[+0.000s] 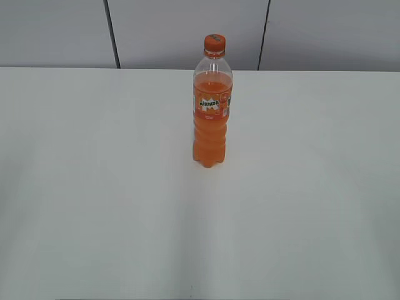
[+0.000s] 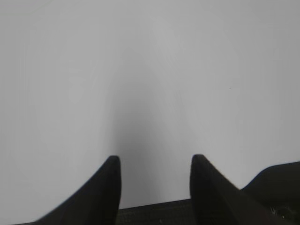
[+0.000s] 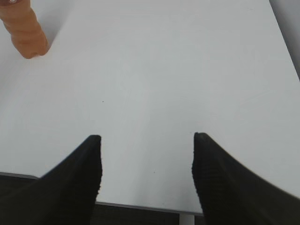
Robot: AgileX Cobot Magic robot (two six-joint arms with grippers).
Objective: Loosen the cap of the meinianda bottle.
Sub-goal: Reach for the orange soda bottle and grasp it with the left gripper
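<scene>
The meinianda bottle (image 1: 211,119) stands upright near the middle of the white table (image 1: 94,187), towards the back. It holds orange drink and has an orange-and-green label. Its orange cap (image 1: 214,42) sits on the neck. The bottle's ridged lower body also shows at the top left of the right wrist view (image 3: 26,30). My left gripper (image 2: 154,159) is open and empty over bare table; the bottle is out of its view. My right gripper (image 3: 146,137) is open and empty at the table's near edge, far from the bottle. Neither arm shows in the exterior view.
A grey panelled wall (image 1: 187,31) runs behind the table's back edge. The table's right edge shows at the top right of the right wrist view (image 3: 283,33), and its near edge runs under the right jaws (image 3: 140,206).
</scene>
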